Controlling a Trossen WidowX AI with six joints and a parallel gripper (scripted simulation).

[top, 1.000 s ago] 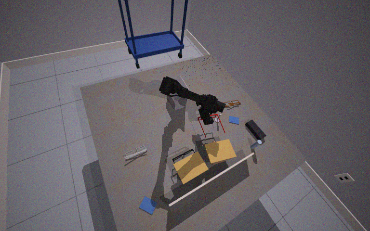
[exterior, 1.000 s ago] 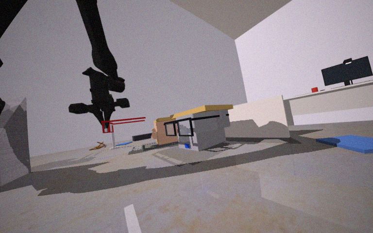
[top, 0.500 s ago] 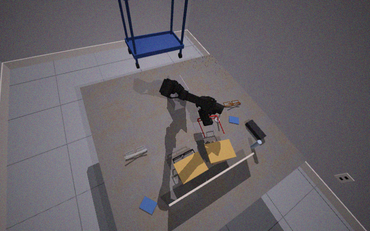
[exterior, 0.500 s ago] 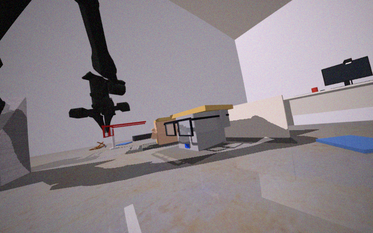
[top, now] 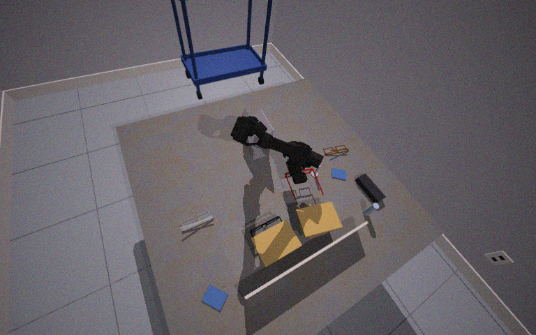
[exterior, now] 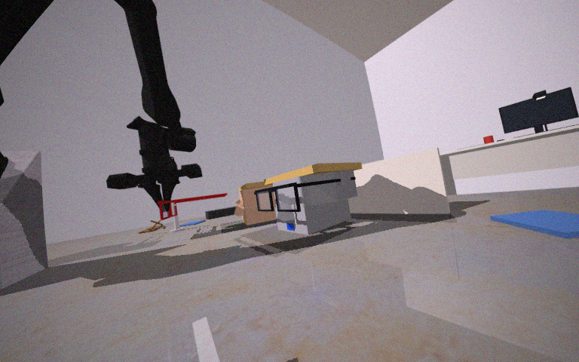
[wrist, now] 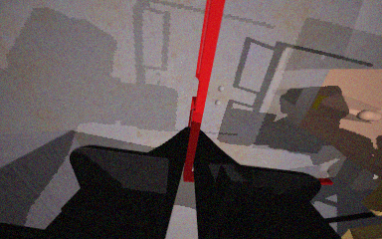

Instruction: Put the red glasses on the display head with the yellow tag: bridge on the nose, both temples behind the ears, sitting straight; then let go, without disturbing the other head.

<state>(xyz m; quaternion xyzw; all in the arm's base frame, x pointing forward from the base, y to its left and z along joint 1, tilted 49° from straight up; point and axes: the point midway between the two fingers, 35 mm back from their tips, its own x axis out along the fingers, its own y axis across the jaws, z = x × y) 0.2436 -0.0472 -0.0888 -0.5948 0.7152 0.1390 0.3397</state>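
The red glasses [top: 318,182] [exterior: 200,197] [wrist: 211,30] are in the air, temples spread and pointing toward the heads. My gripper [exterior: 166,208] [wrist: 192,131] is shut on them at the front frame, near the bridge. The tan head [exterior: 258,207] [wrist: 348,80] has a flat yellow top [top: 322,219]; a dim yellow tag [wrist: 318,103] shows on it in the wrist view. The glasses are in front of this head, apart from it. The other head [exterior: 326,202] is grey, with a blue tag [exterior: 290,227], and wears black glasses [exterior: 286,210] [top: 252,230].
A small white stand [exterior: 174,222] [top: 315,174] is close by the held glasses. Orange glasses [top: 336,151], a blue square [top: 338,174], a black case [top: 369,187] and a pale cylinder [top: 370,209] lie or stand around. White glasses [top: 197,223] are at the left. An upright panel [exterior: 396,191] stands behind the heads.
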